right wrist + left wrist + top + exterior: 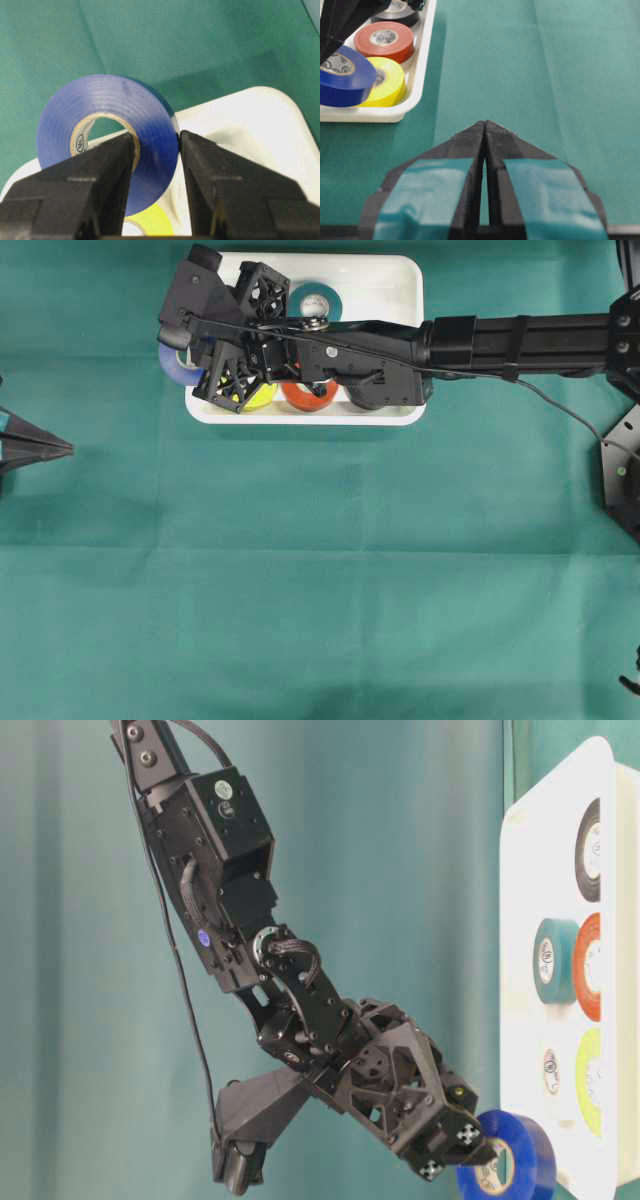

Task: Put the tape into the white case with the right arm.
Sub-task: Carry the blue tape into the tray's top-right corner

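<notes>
Right arm (520, 340), all-black w/ bulky jointed body, is reaching across the green-cloth desk (320, 570) from the right edge of the overhead view. Its claw (156, 145) is clamping a glossy blue roll of tape (107, 135): one finger is passing through the roll's core, the other is pressing on the outer wrap. Roll is lying roughly flat in the grip, hanging over a corner rim of the shallow white plastic case (260, 130) w/ rounded corners, partly outside the rim. In the overhead view the blue roll (172, 362) is showing at the case's left edge.

Inside the case: yellow roll (385, 82) and red-orange roll (384, 40) are lying flat, side by side; a black roll (396, 12) is sitting beyond them, partly cut off. A teal roll (322, 302) is lying near the far wall. Table-level view is also showing a pale roll (550, 1070); its colour cannot be told for certain.

Left claw (485, 131), black w/ teal-blue strips, is sitting w/ tips pressed together, nothing between them, over bare cloth, well apart from the case.
</notes>
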`<state>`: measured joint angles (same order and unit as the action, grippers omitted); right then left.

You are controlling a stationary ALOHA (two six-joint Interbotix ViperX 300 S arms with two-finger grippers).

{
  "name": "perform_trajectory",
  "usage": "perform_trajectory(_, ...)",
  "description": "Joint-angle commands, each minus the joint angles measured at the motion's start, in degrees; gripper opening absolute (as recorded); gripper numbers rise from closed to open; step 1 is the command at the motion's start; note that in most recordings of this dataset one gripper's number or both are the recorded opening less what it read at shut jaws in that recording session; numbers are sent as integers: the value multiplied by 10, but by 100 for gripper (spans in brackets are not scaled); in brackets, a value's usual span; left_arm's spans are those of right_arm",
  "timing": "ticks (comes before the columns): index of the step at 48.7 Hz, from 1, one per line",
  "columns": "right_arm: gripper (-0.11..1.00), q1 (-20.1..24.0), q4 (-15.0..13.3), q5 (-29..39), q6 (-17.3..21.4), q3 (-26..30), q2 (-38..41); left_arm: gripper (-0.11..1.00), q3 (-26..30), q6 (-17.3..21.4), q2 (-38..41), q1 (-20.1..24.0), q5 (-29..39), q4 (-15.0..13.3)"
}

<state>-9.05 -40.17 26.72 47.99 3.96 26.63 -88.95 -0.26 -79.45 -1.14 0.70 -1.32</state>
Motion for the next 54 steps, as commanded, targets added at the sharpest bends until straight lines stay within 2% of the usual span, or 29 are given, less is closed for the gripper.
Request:
perform_trajectory(1, 2, -10, -9, 5, -1, -6, -46, 0, 7, -1, 4, 2, -3, -1)
perform_trajectory(16, 2, -33, -11, -24, 7, -133, -143, 0, 7, -1, 4, 2, -3, -1)
perform_trajectory(29, 2, -81, -10, -47, 11, -244, -206, 0, 7, -1, 4, 2, -3, -1)
perform_trajectory(47, 2, -144, -12, -109, 15, -336, -235, 0, 8, -1, 4, 2, -3, -1)
perform_trajectory(54, 2, -146, -38, -110, 11, -356, -244, 0, 7, -1, 4, 2, -3, -1)
